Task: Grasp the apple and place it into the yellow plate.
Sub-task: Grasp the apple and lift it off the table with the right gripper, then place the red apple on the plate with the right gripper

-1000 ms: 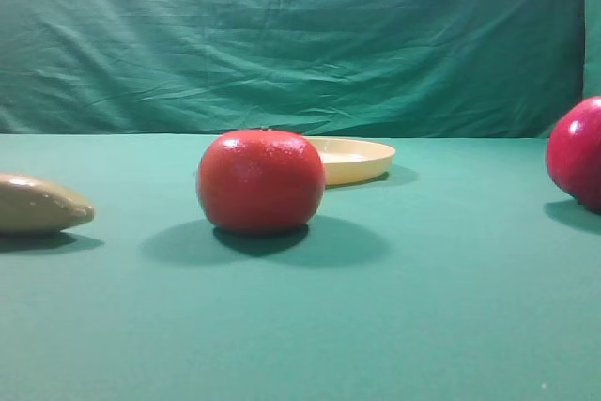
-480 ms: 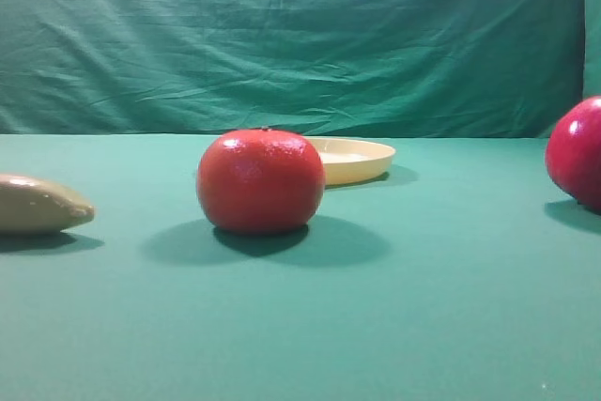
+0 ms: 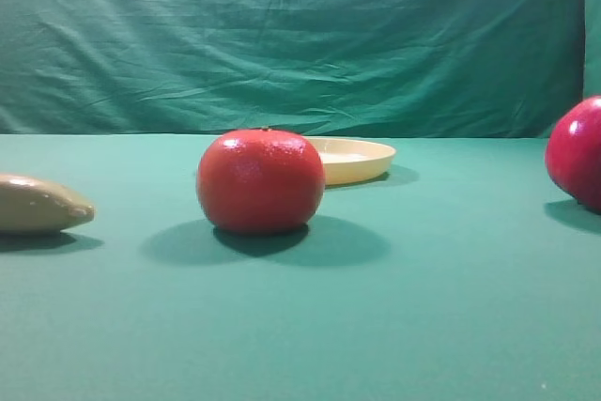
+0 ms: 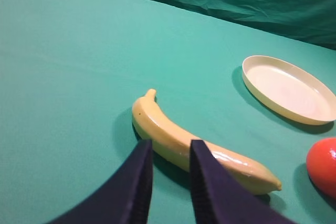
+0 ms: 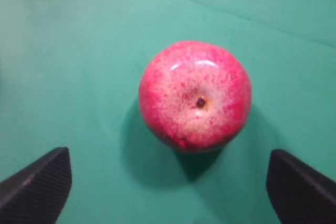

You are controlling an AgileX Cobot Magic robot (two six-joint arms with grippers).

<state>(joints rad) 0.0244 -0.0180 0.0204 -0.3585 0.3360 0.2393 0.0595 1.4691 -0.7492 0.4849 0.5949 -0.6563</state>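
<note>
- My right fingers (image 5: 168,184) are spread wide; only the two dark tips show, one at each lower corner of the right wrist view, and they touch nothing.
- The apple (image 5: 195,96) sits on the green tabletop (image 5: 63,77) between these tips and a little ahead of them, with its stem hollow facing up to the camera.
- In the exterior high view the apple (image 3: 577,153) is at the far right edge, partly cut off, and well apart from the yellow plate (image 3: 354,159).
- The yellow plate lies flat further back, near the middle, and it holds nothing.
- A larger orange-red fruit (image 3: 261,182) stands in front of the plate and covers its left part.
- My left fingers (image 4: 171,182) have only a narrow gap between them and hold nothing.
- They hang above a banana (image 4: 197,150), which lies on the tabletop; from the picture I cannot tell if they touch it.
- In the left wrist view the plate (image 4: 289,89) is to the right of the banana, and apart from it.
</note>
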